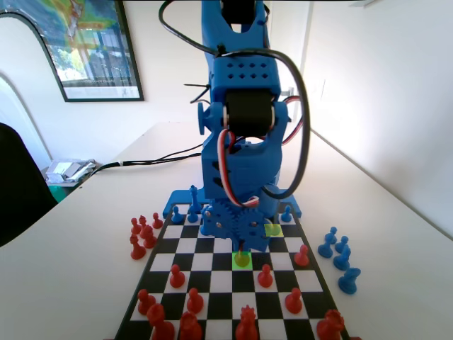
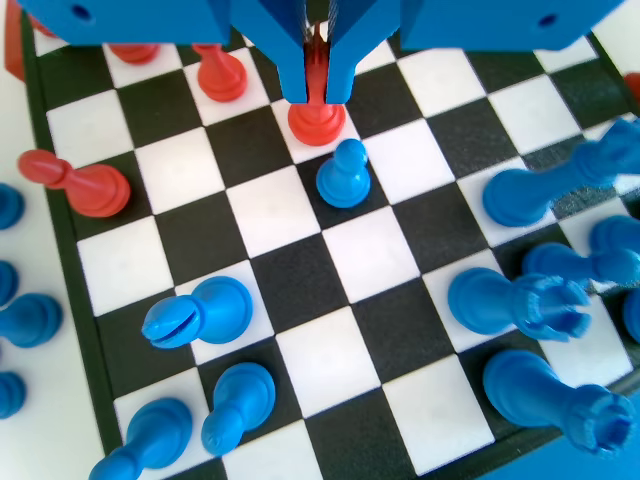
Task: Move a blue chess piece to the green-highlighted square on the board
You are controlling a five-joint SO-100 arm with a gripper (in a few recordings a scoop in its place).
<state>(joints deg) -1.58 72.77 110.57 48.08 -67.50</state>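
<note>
In the wrist view my gripper (image 2: 318, 92) hangs over the board (image 2: 372, 252). Its jaws are almost together, and a sliver of a red pawn (image 2: 318, 124) shows between them. That pawn's base rests on a white square. A small blue chess piece (image 2: 345, 176), a pawn, stands upright one square nearer the arm, apart from the jaws. In the fixed view the gripper (image 1: 241, 247) points down at the green-highlighted square (image 1: 236, 265). A small piece tinted by the highlight stands on that square.
A lime-tinted square (image 1: 273, 229) lies two rows farther and to the right in the fixed view. Red pawns (image 1: 265, 275) stand near the green square. Loose red pieces (image 1: 141, 235) lie left of the board and blue ones (image 1: 337, 252) right. Tall blue pieces (image 2: 520, 300) crowd the wrist view's right side.
</note>
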